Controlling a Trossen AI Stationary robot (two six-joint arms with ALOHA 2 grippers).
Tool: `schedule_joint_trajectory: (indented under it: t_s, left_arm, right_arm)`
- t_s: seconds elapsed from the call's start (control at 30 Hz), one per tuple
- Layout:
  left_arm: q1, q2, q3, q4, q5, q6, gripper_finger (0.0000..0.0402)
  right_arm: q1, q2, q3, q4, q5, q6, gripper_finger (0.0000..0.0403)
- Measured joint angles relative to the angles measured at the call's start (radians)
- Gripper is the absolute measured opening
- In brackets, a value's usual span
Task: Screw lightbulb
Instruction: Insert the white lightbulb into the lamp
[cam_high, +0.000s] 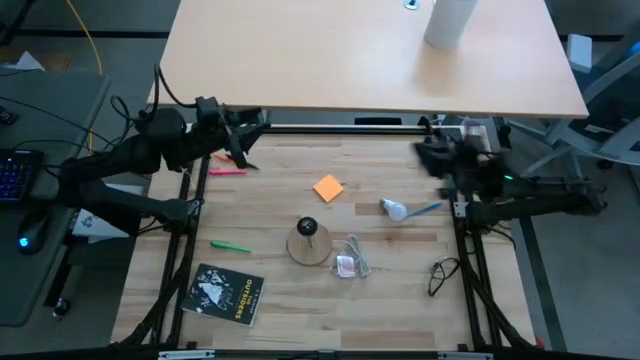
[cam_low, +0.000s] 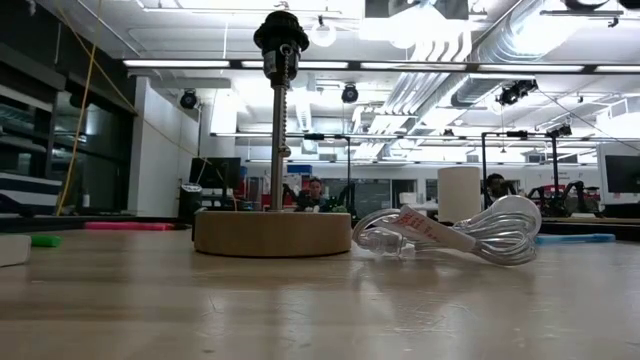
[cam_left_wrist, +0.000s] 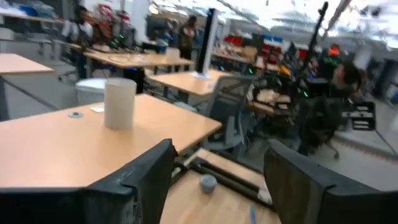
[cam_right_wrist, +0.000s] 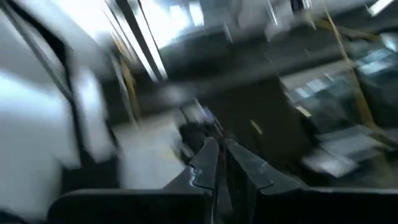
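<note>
Seen from overhead, the left gripper (cam_high: 247, 135) sits at the far left edge of the pale wooden table (cam_high: 400, 300), above a pink marker (cam_high: 228, 171); its two dark fingers (cam_left_wrist: 143, 180) stand wide apart with nothing between them. Nearer the front lie a green marker (cam_high: 230, 245) and a black booklet with yellow lettering (cam_high: 227, 294). In the middle stands the tan round wooden disc with a black socket on a short post (cam_high: 308, 241), the socket empty, and a coiled clear cable (cam_high: 352, 258) lies just beside it. An orange square note (cam_high: 328, 187) lies behind the disc. To the right, the small white frosted lightbulb (cam_high: 394, 208) lies on its side on the table, well apart from the socket, touching a blue pen (cam_high: 424, 209). The right gripper (cam_high: 428, 152) is moving fast at the far right edge, fingers pressed together, empty.

The task looks barely begun: the bulb is untouched. The next move probably calls for an arm to reach the bulb, grip its globe gently, and carry it upright over the socket.
</note>
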Motion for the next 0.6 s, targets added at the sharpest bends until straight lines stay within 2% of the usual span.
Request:
schedule_joint_trajectory:
  t_s: [0.1, 0.17, 0.2, 0.3, 0.47, 0.6]
  left_arm:
    - [0.041, 0.001, 0.0, -0.083, 0.088, -0.003, 0.0232]
    - [0.064, 0.001, -0.001, -0.149, 0.135, 0.005, 0.0232]
    - [0.072, 0.001, -0.001, -0.181, 0.152, 0.007, 0.0231]
    - [0.1, 0.001, -0.004, -0.247, 0.19, 0.037, 0.023]
    - [0.137, 0.002, -0.005, -0.302, 0.216, 0.17, 0.023]
    - [0.169, 0.002, -0.005, -0.293, 0.216, 0.193, 0.023]
  right_arm:
    - [-0.014, 0.089, 0.154, -0.333, 0.141, -0.033, 0.0021]
    - [-0.023, 0.136, 0.253, -0.587, 0.245, 0.064, 0.0021]
    - [-0.026, 0.158, 0.292, -0.71, 0.259, 0.115, 0.0021]
    - [-0.034, 0.23, 0.384, -1.008, 0.212, 0.214, 0.0021]
    - [-0.046, 0.326, 0.478, -1.31, 0.167, 0.346, 0.0026]
    - [-0.064, 0.417, 0.491, -1.537, 0.039, 0.384, 0.0069]
